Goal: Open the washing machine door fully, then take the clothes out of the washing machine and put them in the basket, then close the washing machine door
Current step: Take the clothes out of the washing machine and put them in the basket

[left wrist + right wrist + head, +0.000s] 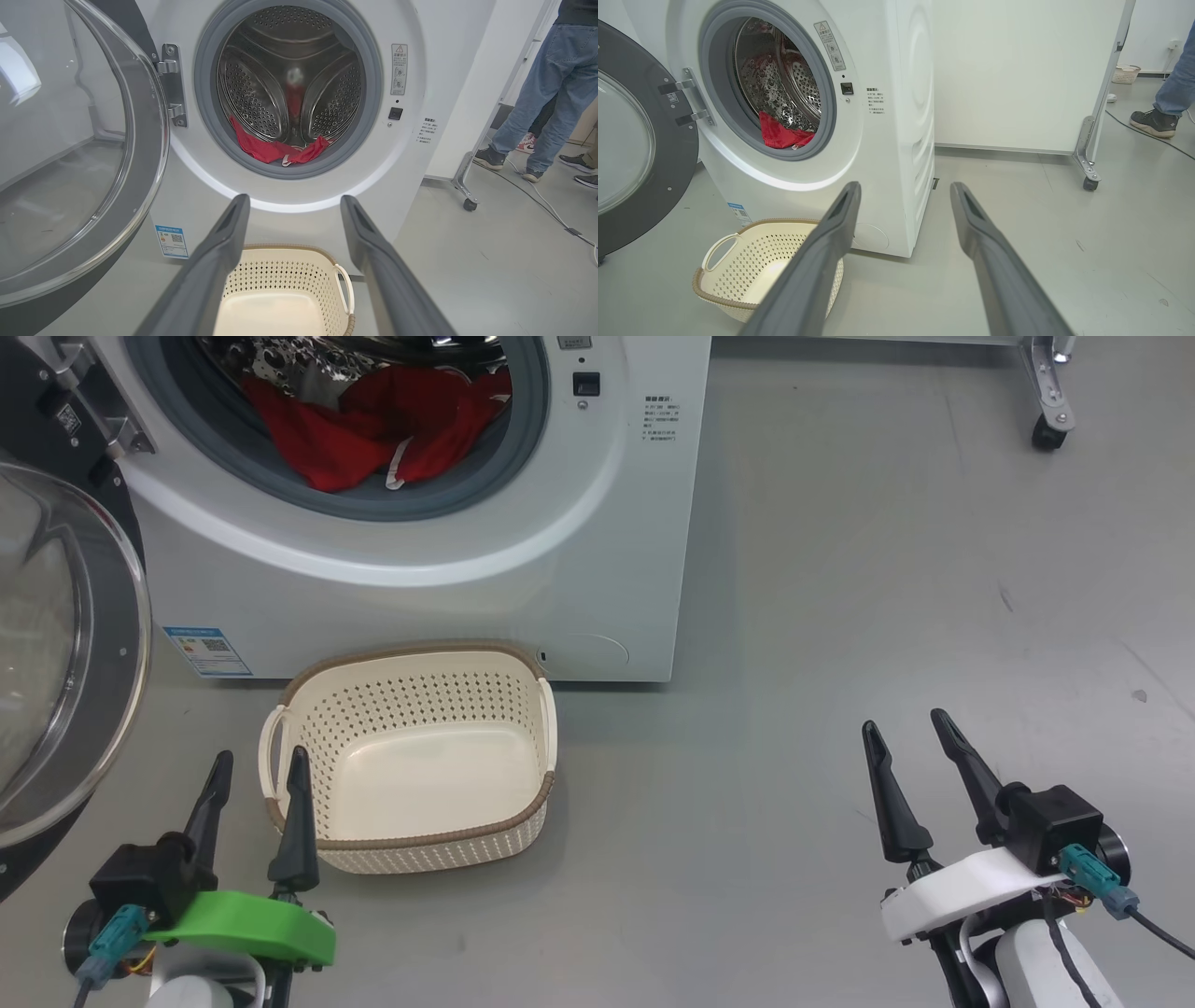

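Though open, door (56,644) near basket (429,854); person (546,93) beyond.

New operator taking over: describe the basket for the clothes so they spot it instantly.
Find the white front-loading washing machine with its door swung open. On the grey floor right before it sits the basket. It is cream perforated plastic with a brown woven-look rim and white loop handles.
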### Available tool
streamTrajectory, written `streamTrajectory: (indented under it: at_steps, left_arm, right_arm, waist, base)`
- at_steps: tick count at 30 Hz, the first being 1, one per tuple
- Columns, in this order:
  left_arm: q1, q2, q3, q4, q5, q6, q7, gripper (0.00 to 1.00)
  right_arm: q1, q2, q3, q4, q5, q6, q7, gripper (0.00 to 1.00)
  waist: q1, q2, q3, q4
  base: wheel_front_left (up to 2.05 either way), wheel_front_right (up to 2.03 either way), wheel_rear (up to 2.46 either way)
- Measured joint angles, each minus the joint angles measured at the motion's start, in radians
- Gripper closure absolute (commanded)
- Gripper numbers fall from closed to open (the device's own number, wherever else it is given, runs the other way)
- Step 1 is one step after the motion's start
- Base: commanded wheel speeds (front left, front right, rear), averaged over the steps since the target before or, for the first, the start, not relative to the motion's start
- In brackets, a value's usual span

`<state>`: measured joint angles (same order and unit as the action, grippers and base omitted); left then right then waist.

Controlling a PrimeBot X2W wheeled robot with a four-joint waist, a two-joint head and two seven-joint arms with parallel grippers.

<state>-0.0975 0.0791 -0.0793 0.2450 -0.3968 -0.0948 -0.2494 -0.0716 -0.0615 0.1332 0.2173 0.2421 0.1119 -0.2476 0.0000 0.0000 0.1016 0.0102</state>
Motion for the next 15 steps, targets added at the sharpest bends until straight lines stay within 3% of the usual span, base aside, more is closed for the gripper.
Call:
streamTrajectory:
  at_steps: [15]
  left_arm:
    - [0.0,0.001,0.007,0.001,0.02,-0.003,-0.002,0.0]
  right_arm:
    - [0.0,0.002,-0.003,0.001,0.0,0.0,0.0,0.0]
  waist:
    - [0.0,0.0,0.003,0.009]
  base:
    - [1.1,-1.1,0.0]
